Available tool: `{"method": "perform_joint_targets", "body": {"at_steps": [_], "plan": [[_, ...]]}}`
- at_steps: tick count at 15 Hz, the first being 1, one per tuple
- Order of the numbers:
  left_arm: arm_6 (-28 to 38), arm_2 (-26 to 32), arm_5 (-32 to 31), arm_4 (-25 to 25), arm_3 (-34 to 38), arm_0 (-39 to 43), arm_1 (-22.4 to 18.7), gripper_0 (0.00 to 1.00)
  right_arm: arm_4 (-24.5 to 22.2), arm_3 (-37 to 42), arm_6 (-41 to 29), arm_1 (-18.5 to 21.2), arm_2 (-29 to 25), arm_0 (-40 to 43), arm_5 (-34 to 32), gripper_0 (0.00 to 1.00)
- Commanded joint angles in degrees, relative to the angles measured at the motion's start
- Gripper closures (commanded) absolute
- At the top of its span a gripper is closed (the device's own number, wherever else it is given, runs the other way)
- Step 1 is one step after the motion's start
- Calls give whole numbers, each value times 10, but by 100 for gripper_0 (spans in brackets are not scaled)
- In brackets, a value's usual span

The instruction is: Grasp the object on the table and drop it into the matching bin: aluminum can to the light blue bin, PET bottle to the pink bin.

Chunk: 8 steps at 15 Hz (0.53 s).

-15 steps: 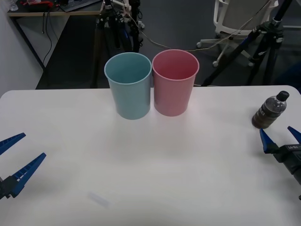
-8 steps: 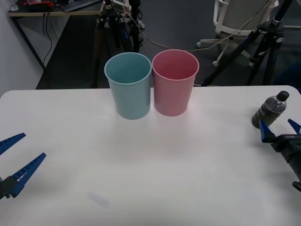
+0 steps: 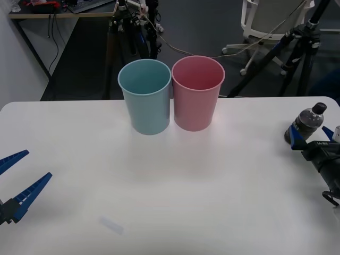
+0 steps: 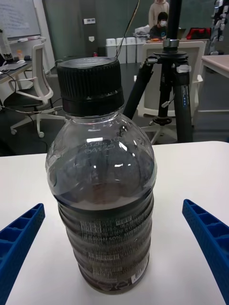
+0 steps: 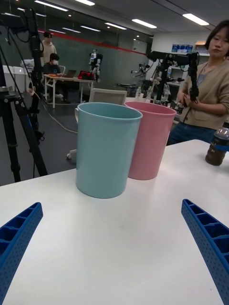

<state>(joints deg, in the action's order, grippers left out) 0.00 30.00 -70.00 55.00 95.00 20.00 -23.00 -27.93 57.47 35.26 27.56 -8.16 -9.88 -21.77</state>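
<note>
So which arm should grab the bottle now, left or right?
Right. The right gripper is open at the PET bottle, its fingers either side of it. The left gripper hangs open at the table's far left edge.

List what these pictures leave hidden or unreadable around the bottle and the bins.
- PET bottle base, front view: covered by the right gripper.
- Bottle label print, right wrist view: too small to read.
- Light blue bin and pink bin bottoms, front view: hidden by their own walls.
- Left gripper, front view: cut by the edge.
</note>
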Motion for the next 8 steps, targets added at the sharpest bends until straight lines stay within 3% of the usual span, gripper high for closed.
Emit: {"method": "perform_joint_targets", "body": {"at_steps": [1, 8], "plan": [[0, 0, 0, 0, 0, 0, 0, 0, 2, 0, 2, -8, 2, -14, 29, 0], [0, 0, 0, 0, 0, 0, 0, 0, 2, 0, 4, -17, 2, -34, 56, 0]]}}
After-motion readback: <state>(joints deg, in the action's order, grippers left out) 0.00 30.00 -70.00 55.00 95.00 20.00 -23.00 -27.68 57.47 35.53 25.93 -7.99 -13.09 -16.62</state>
